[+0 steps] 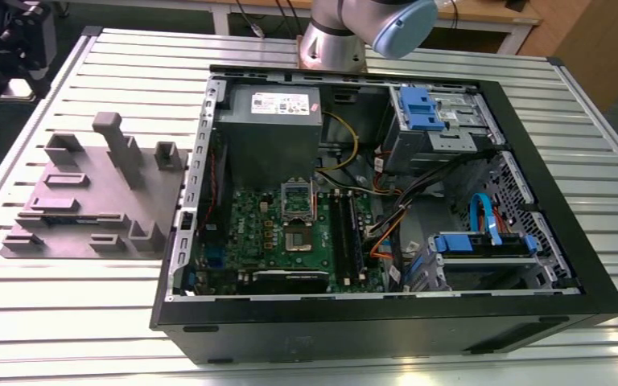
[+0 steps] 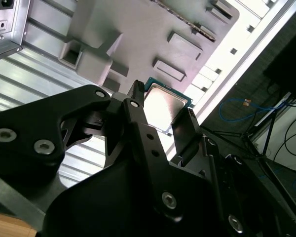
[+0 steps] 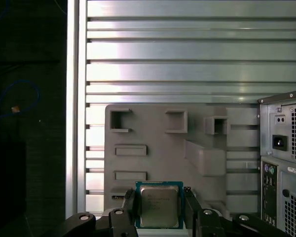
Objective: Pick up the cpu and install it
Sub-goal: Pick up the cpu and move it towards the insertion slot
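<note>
The cpu (image 3: 159, 205), a small square chip with a silvery metal top and green edge, sits between my gripper's (image 3: 159, 197) two black fingers (image 3: 129, 207), which press on its opposite sides. It hangs high above the grey-mauve plastic block (image 3: 153, 133) and the slatted table. In the second wrist view the cpu (image 2: 165, 106) is likewise clamped in the gripper (image 2: 163, 101). In the exterior view the open computer case (image 1: 385, 322) lies on the table with the green motherboard (image 1: 255, 225) and its silver socket (image 1: 296, 217) facing up.
The grey-mauve block (image 1: 94, 201) with upright posts stands at the exterior view's left of the case. The arm's base and blue-capped joint (image 1: 401, 28) rise behind the case. Cables, blue drive brackets (image 1: 481, 245) and the power supply (image 1: 271, 121) crowd the case around the motherboard.
</note>
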`<state>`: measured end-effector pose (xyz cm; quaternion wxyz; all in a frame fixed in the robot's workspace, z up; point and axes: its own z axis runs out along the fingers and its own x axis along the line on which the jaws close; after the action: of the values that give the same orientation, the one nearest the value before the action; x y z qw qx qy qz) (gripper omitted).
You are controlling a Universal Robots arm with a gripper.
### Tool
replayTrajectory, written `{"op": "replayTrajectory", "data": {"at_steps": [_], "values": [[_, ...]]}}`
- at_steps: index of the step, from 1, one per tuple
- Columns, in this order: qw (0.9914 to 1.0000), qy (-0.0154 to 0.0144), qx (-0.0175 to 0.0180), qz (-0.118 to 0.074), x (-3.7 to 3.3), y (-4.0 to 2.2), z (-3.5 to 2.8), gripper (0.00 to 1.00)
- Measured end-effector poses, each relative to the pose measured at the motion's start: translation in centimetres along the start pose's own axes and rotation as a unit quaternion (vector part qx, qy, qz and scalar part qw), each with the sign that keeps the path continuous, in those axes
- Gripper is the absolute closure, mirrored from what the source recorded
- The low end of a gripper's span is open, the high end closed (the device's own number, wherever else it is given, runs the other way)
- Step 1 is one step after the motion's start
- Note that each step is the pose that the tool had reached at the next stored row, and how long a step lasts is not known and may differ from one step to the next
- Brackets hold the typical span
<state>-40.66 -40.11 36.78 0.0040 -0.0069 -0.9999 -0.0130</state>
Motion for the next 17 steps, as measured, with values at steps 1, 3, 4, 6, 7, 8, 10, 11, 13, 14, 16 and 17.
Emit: {"op": "replayTrajectory", "data": {"at_steps": [1, 3, 4, 6, 7, 8, 10, 11, 13, 14, 16, 17], "values": [[1.0, 0.0, 0.0, 0.0, -0.05, 0.0, 0.0, 0.53], [1.0, 0.0, 0.0, 0.0, -0.14, 0.0, 0.0, 0.53], [1.0, 0.0, 0.0, 0.0, -0.2, 0.0, 0.0, 0.53], [1.0, 0.0, 0.0, 0.0, -0.37, 0.0, 0.0, 0.53], [1.0, 0.0, 0.0, 0.0, -0.45, 0.01, 0.0, 0.53], [1.0, 0.0, 0.0, 0.0, -0.53, 0.01, 0.0, 0.53], [1.0, -0.0001, 0.0, 0.0, -0.71, 0.01, 0.0, 0.53], [1.0, 0.0, 0.0, 0.0, -0.81, 0.01, 0.0, 0.53], [1.0, 0.0, 0.0, 0.0, -1.0, 0.01, 0.0, 0.53], [1.0, 0.0, 0.0, 0.0, -1.12, 0.02, 0.0, 0.53], [1.0, 0.0, 0.0, 0.0, -1.34, 0.02, 0.0, 0.53], [1.0, 0.0, 0.0, 0.0, -1.5, 0.02, -0.01, 0.53]]}}
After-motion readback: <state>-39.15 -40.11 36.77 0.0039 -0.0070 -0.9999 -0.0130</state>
